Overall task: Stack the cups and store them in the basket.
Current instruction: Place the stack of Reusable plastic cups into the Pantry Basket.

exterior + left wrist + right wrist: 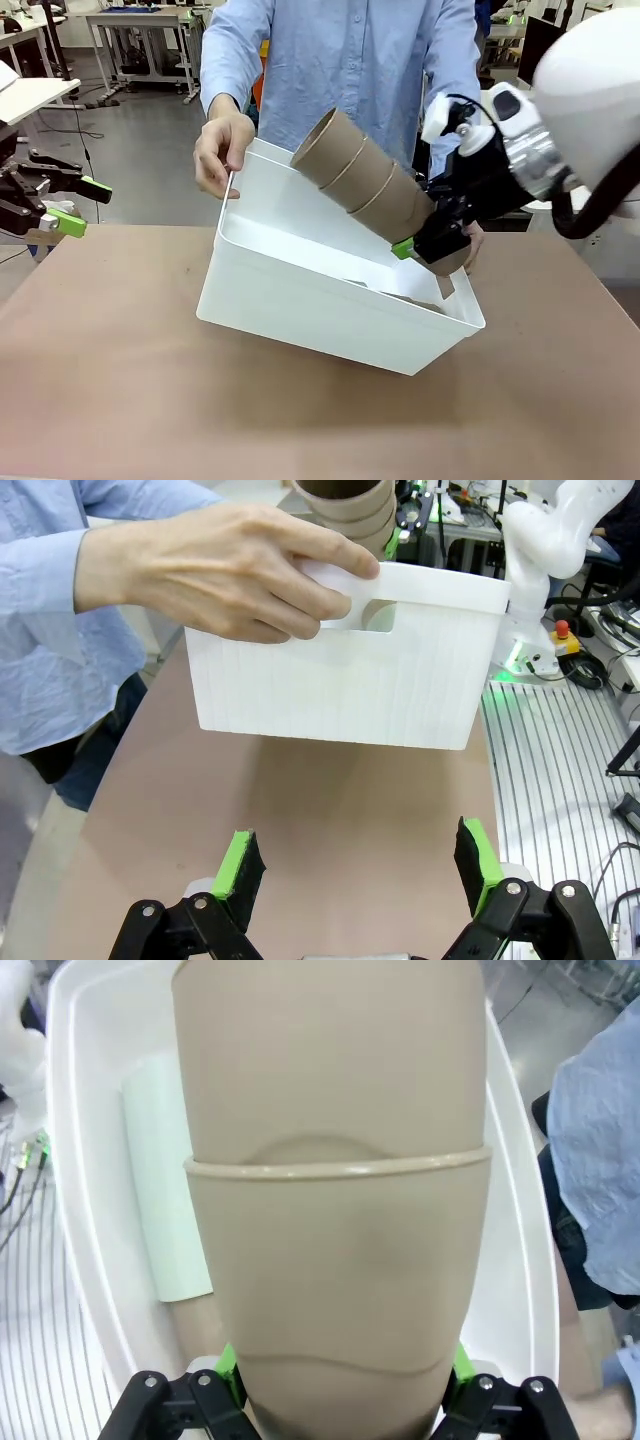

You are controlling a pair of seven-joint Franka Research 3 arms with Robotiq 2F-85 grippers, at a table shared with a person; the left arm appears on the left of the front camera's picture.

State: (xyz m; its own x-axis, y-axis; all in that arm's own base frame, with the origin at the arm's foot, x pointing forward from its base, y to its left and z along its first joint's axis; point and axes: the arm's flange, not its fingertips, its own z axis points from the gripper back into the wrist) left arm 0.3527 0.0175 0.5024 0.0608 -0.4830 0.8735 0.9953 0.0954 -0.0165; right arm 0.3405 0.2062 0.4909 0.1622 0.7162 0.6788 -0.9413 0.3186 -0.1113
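A stack of tan-brown cups [360, 175] lies slanted over the white basket [320, 310], open end up and to the left. My right gripper [435, 255] is shut on the stack's lower end. In the right wrist view the stack [330, 1110] stands between the green pads [228, 1365] above the basket's inside [60, 1160]. A pale mint cup [165, 1190] lies on the basket floor with a tan piece below it. My left gripper [82, 206] hangs open at the table's left edge, holding nothing. In its own view, the left gripper [358, 865] faces the basket's short side [340, 690].
A person at the far side tilts the basket toward me, one hand [222, 150] on its far-left rim and the other [472, 240] behind my right gripper. In the left wrist view the hand [230, 575] grips the slot handle. Bare brown table [150, 400] lies in front.
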